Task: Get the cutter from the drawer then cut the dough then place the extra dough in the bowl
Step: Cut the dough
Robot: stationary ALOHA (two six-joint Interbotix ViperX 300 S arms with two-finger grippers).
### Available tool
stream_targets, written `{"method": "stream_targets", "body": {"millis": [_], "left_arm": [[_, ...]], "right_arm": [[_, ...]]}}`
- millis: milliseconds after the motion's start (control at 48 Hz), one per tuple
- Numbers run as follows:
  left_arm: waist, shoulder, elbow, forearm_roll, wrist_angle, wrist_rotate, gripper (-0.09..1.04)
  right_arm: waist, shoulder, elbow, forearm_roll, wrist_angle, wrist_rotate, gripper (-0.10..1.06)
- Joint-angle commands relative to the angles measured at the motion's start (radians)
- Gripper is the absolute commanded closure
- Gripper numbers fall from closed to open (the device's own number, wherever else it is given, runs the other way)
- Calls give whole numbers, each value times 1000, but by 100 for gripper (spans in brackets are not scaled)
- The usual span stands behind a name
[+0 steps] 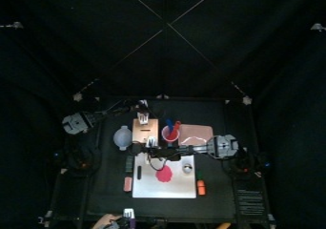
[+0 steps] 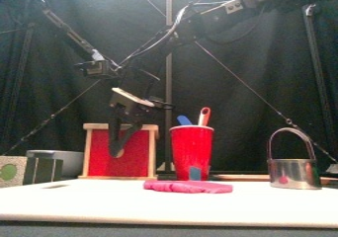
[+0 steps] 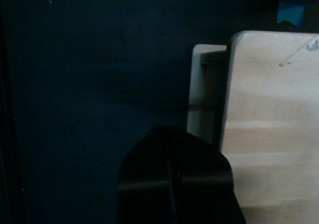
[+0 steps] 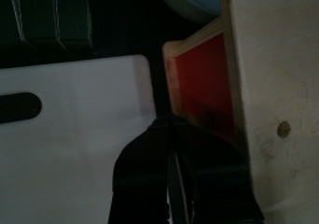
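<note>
I read right gripper (image 4: pixel 169 125) narrow, tips at red drawer front (image 4: pixel 200 78) of wooden box (image 4: pixel 271 69). Left gripper (image 3: pixel 173 134) pinched together, behind box. Cutter (image 2: pixel 294 160) stands on white board (image 1: pixel 181 188), 3 o'clock of dough (image 2: pixel 187 187).

The wooden box (image 2: pixel 119 150) and red cup (image 2: pixel 192 152) are standing close together behind the white board (image 2: pixel 79 206), leaving only a slit. The right gripper (image 4: pixel 169 125) is blocking the drawer front (image 4: pixel 200 78). Toward the table's (image 1: pixel 216 204) right edge, wide room is lying open between cup and cutter (image 2: pixel 294 162).
</note>
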State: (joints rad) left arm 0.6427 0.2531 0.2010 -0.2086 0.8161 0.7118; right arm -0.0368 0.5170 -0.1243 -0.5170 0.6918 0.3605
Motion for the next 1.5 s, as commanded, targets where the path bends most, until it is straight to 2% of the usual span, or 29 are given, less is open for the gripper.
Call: {"method": "stream_targets", "body": {"millis": [21,250,438,667,792,917,1000,1229,1375,1500], "left_arm": [[-2,-58,-18,-5,-17,-5,82],[-2,-141,-3,-29,-61,-12,82],[-2,-216,52,-80,-149,-9,81],[-9,-344,219,-143,-353,3,82],[-86,-434,336,-195,-482,2,82],[-195,-537,454,-250,-660,3,81],[-270,-601,528,-261,-793,3,82],[-500,-747,750,-293,-1170,-28,81],[-597,-782,833,-354,-1285,-87,76],[-627,-784,856,-360,-1295,-140,70]], "right_arm": [[8,-83,-40,8,3,2,84],[72,-153,-35,14,28,14,84],[124,-249,-2,20,97,15,84],[167,-433,184,32,133,21,84],[184,-523,278,67,146,20,84],[187,-614,373,130,179,20,82],[189,-649,419,179,199,18,74],[193,-693,531,333,232,21,29],[193,-692,565,354,245,21,11],[193,-686,580,362,281,21,7]]}}
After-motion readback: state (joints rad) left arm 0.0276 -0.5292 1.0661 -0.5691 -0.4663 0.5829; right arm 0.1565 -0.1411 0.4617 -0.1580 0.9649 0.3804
